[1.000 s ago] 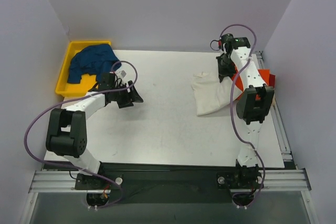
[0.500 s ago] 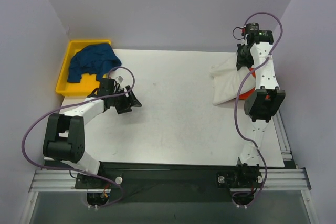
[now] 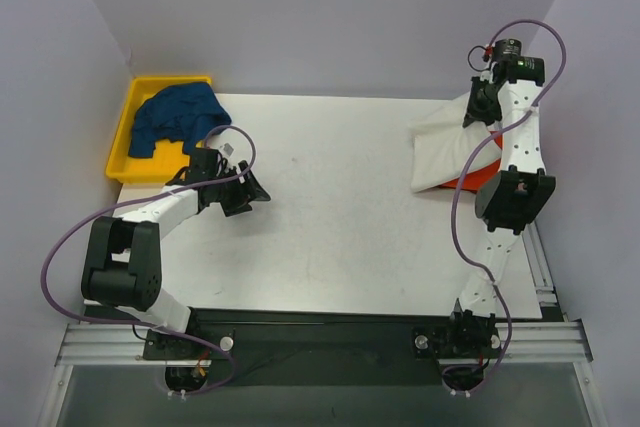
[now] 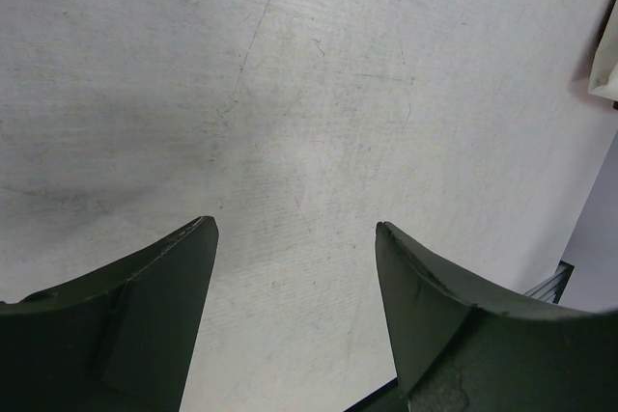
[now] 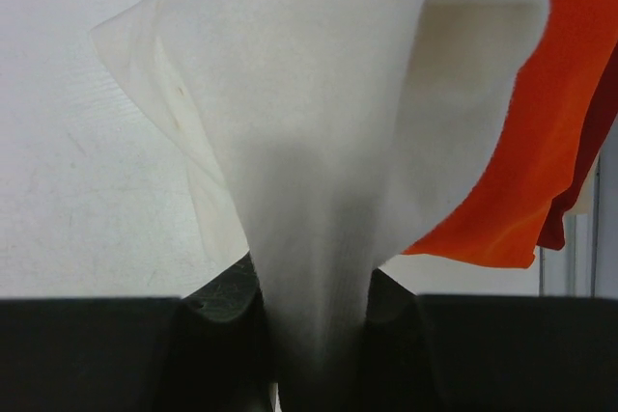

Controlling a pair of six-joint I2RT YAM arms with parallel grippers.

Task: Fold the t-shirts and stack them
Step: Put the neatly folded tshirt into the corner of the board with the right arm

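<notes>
Now, from above, we see the right claw (image 3: 484, 107) in the upper right of the frame, clamped on a bunched edge of the off-white t-shirt (image 3: 440, 152). The shirt's body trails down and to the left onto the desk (image 3: 330, 227) and partly covers the orange-red t-shirt (image 3: 470, 181). We judge the step in hand to be settling this shirt onto the pile. To do it well, we would let the trailing edge land first and keep the cloth lightly taut while lowering. We would let go only once it lies flat, because such limp fabric slumps out of its folds easily. The left claw (image 3: 250, 187) sits at mid-left over bare desk. The dark blue t-shirt (image 3: 178, 117) lies crumpled in the yellow bin (image 3: 122, 147) at the upper left.

In the left wrist view, the two dark, matt fingers (image 4: 154, 306) stand apart with nothing between them. Beneath them the desk is pale, faintly scratched and smudged.

In the right wrist view, the fingers at the bottom centre pinch a narrow neck of off-white cloth. Above them it fans upward into a soft, rounded cone that looks thick, dull and unprinted. At the right of the frame the orange-red shirt lies flatter, with a straight lower edge. A strip of the dark red t-shirt (image 5: 591, 113) shows just beyond it at the far right.
</notes>
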